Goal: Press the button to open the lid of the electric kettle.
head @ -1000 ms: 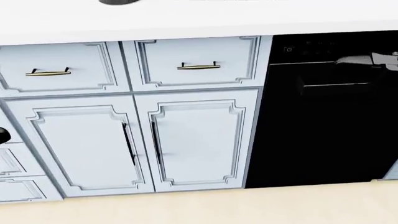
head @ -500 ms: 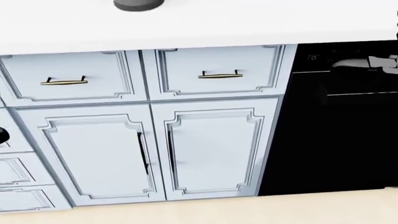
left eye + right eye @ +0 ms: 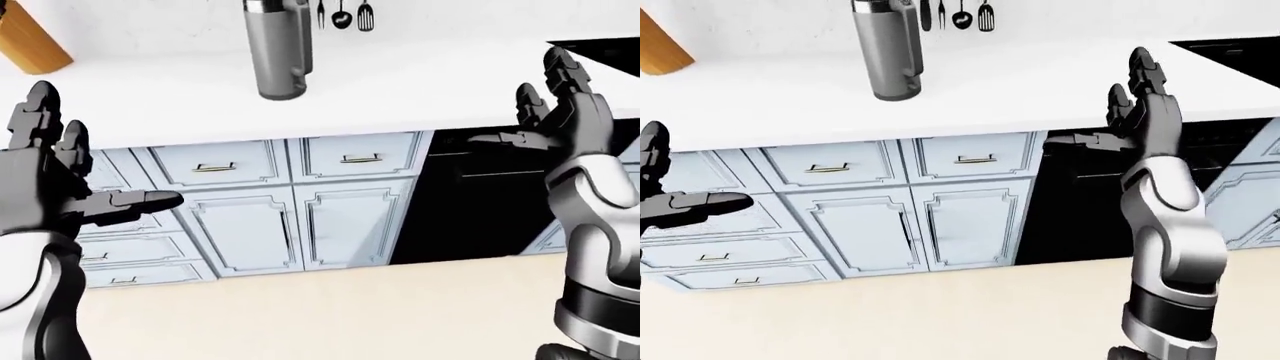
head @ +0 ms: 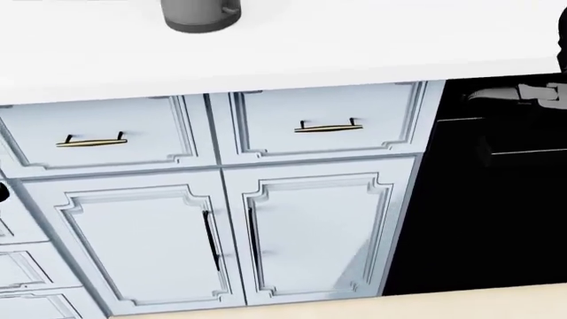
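Note:
The electric kettle (image 3: 278,49) is a tall grey steel cylinder standing on the white counter (image 3: 400,86), left of middle in the left-eye view. Its top and lid are cut off by the view's upper edge, so no button shows. Only its base (image 4: 201,14) appears in the head view. My left hand (image 3: 100,150) is raised at the left, fingers spread open, well below and left of the kettle. At the right, my right hand (image 3: 1115,105) is held up in front of the counter edge, also open and empty. Neither hand touches the kettle.
A wooden knife block (image 3: 25,37) stands at the counter's top left, and utensils (image 3: 342,13) hang on the wall behind the kettle. Pale blue cabinets (image 3: 300,217) with brass handles sit under the counter, beside a black dishwasher (image 3: 470,202). Beige floor (image 3: 320,315) lies below.
The whole head view has shifted: cabinets and dishwasher slid down and rightwards and look larger, and more of the kettle's base shows, so the camera has moved.

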### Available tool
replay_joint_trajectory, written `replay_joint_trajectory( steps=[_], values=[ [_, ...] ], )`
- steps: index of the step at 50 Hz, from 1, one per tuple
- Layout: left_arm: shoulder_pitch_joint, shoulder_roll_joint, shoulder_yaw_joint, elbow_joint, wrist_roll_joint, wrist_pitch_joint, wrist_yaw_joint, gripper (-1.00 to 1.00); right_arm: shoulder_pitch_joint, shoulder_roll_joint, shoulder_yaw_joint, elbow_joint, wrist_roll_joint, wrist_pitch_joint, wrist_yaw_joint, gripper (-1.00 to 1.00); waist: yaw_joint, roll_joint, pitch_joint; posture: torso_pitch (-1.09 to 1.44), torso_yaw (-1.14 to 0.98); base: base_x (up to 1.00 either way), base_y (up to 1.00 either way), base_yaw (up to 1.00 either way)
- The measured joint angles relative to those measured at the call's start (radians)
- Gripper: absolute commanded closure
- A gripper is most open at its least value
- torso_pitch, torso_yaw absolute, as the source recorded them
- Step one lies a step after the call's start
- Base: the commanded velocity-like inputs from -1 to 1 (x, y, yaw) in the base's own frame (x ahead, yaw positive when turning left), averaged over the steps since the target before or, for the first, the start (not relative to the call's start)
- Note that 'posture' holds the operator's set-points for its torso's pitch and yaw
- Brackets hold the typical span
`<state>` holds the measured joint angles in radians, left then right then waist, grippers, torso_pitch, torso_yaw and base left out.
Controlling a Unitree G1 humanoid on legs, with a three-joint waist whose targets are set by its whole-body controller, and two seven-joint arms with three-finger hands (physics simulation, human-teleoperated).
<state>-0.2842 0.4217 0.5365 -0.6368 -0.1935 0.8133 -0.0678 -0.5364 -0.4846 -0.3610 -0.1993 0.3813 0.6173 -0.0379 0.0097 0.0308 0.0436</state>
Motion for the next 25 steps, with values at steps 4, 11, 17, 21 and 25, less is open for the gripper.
replay_joint_trajectory(
  steps=[4, 11, 17, 21, 25],
  values=[
    [-0.004, 0.002, 0.002, -0.008, -0.004, -0.013, -0.002, -1.0, -0.007, -0.008, -0.013, -0.018, -0.001, -0.009, -0.003, -1.0, 0.005, -0.06, 0.003, 0.0, 0.0, 0.19, 0.12, 0.0],
    [-0.001, -0.006, -0.021, 0.01, -0.021, -0.002, -0.009, -1.0, 0.004, -0.012, -0.027, 0.0, -0.006, -0.005, -0.013, -1.0, -0.021, -0.069, -0.004, 0.0, 0.0, 0.2, 0.12, 0.0],
    [-0.009, 0.006, -0.004, -0.013, -0.023, -0.013, -0.004, -1.0, -0.016, -0.023, -0.029, -0.024, 0.004, -0.006, -0.015, -1.0, -0.029, 0.025, 0.001, 0.0, 0.0, 0.2, 0.12, 0.0],
    [0.002, 0.005, 0.008, 0.009, -0.017, -0.011, 0.002, -1.0, -0.006, -0.006, 0.0, -0.017, 0.011, 0.0, -0.009, -1.0, -0.011, 0.035, 0.003, 0.0, 0.0, 0.2, 0.12, 0.0],
    [0.0, 0.006, 0.005, 0.01, -0.014, -0.005, 0.006, -1.0, -0.006, -0.011, -0.007, -0.014, 0.014, 0.01, -0.007, -1.0, -0.004, 0.003, 0.0, 0.0, 0.0, 0.2, 0.12, 0.0]
  ],
)
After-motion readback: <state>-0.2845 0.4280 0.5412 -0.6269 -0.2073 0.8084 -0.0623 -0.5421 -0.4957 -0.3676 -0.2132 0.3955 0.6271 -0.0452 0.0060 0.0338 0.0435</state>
